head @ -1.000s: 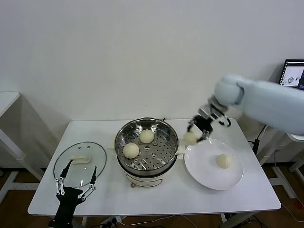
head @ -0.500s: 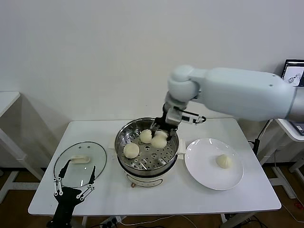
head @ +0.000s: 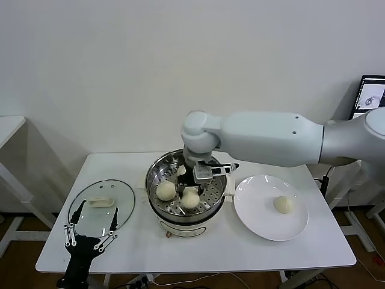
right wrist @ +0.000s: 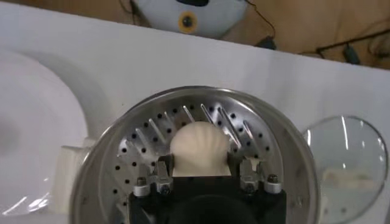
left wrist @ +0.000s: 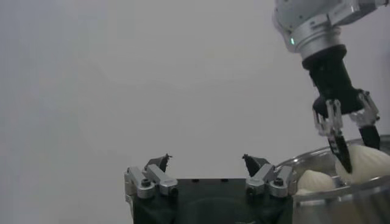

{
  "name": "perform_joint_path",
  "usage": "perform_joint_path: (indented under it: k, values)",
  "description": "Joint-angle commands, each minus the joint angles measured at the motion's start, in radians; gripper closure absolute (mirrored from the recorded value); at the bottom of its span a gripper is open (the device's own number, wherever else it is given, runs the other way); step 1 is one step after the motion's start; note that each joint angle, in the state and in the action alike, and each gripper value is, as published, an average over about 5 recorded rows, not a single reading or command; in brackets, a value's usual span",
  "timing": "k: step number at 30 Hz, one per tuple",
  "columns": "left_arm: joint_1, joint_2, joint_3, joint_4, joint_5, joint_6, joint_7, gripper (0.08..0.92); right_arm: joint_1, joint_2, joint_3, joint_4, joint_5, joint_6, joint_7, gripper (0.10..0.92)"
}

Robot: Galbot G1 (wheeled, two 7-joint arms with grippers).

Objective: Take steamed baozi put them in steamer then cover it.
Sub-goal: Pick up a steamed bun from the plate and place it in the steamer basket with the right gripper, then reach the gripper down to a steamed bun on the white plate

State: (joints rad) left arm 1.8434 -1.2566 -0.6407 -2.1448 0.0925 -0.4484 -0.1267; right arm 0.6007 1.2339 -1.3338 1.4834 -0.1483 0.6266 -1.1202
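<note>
The steamer (head: pixel 157 170) stands mid-table on its white base. My right gripper (head: pixel 193 187) reaches down into it, shut on a baozi (head: pixel 190 198) low over the perforated tray; in the right wrist view the bun (right wrist: pixel 200 143) sits between the fingers (right wrist: pixel 163 167). A second baozi (head: pixel 165 190) lies on the tray's left side, and a third (head: pixel 181 171) shows partly behind the gripper. A fourth baozi (head: pixel 283 204) lies on the white plate (head: pixel 258 214). The glass cover (head: pixel 90 215) lies flat at the table's left. My left gripper (head: pixel 89 239) hovers open just in front of it.
The right arm spans over the steamer's right side and the plate's far edge. The left wrist view shows the steamer rim (left wrist: pixel 329 193) and my right gripper (left wrist: pixel 346 139) farther off. A second table (head: pixel 9 126) stands far left and a monitor (head: pixel 372 91) far right.
My right gripper carried the baozi from the plate side over the steamer and lowered it toward the tray's front. The left gripper drifted slightly to the left and up.
</note>
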Motion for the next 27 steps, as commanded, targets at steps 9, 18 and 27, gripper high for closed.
perform_joint_path:
  k: [9, 18, 27]
  values:
    - [-0.003, -0.003, 0.000, 0.008, 0.001, -0.005, -0.002, 0.177, -0.075, 0.038, 0.009, -0.026, -0.098, 0.056, -0.010, 0.401]
    - [-0.004, -0.004, -0.002, 0.010, 0.000, -0.004, -0.004, 0.177, -0.067, 0.004, 0.062, -0.020, -0.094, 0.052, -0.006, 0.238]
    - [-0.012, 0.000, 0.001, 0.013, 0.000, 0.001, -0.004, 0.177, 0.024, -0.223, 0.216, -0.004, 0.112, -0.172, -0.116, 0.203]
